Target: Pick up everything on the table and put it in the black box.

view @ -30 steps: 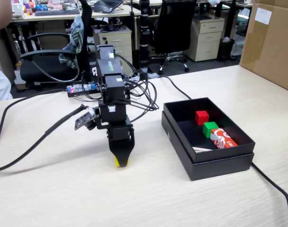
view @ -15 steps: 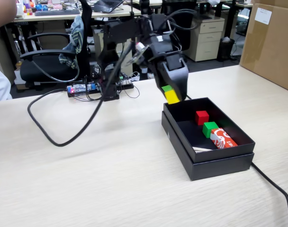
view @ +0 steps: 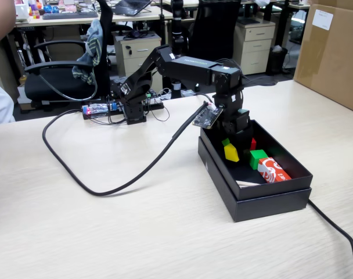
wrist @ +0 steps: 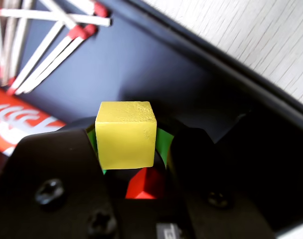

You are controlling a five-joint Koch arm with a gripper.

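Gripper [wrist: 129,164] clamped on yellow cube [wrist: 125,134] at wrist-view centre, over black box [view: 263,200] right of centre in fixed view; matches [wrist: 47,37] upper left.

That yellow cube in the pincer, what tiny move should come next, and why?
Probably open the pincer and let go. The yellow cube is held between its jaws above the black box, inside its walls in the fixed view, with the red cube and green cube already in the box.

No legible text or labels.
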